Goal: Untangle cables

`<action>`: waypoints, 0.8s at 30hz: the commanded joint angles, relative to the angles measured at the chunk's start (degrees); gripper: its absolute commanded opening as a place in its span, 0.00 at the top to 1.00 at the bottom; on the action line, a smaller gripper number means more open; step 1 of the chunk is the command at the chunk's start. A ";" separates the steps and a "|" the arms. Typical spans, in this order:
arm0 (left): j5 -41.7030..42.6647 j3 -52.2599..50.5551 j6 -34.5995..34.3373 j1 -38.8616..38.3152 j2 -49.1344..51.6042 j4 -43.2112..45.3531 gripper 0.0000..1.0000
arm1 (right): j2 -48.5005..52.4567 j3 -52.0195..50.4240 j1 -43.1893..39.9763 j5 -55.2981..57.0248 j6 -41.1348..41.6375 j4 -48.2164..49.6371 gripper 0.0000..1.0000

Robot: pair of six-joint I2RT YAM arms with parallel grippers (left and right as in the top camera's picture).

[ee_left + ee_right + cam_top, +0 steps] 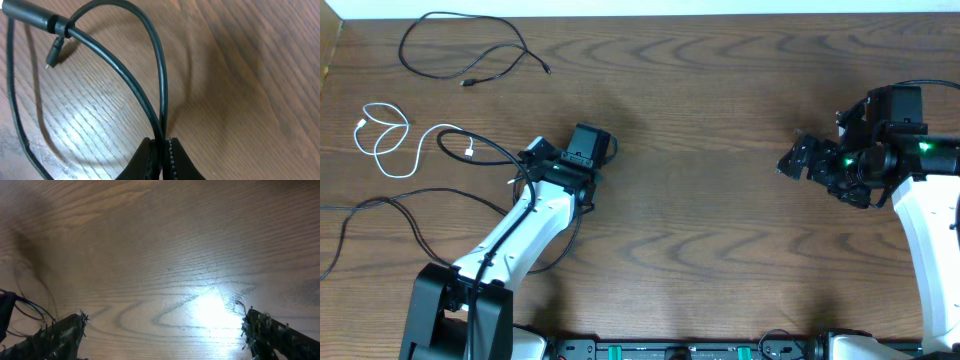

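Even light; tabletop (215, 305) glare (right wrist)

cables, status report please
Left jaws shut on black cable. Right jaws open, empty. Other black cable lies apart; white cable seems to cross the held one.

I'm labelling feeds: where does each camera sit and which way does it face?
Overhead: fixed above, looking down at the brown wooden table; left arm and right arm show.
Left wrist: on that arm, looking down past the shut left gripper pinching a thin black cable.
Right wrist: on its arm, faces bare wood framed by the open right gripper.
Shared: overhead also shows that cable.
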 commanded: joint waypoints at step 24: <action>-3.91 1.22 14.25 4.46 -6.43 2.89 0.26 | 0.00 -0.28 0.37 0.76 -0.70 1.81 0.01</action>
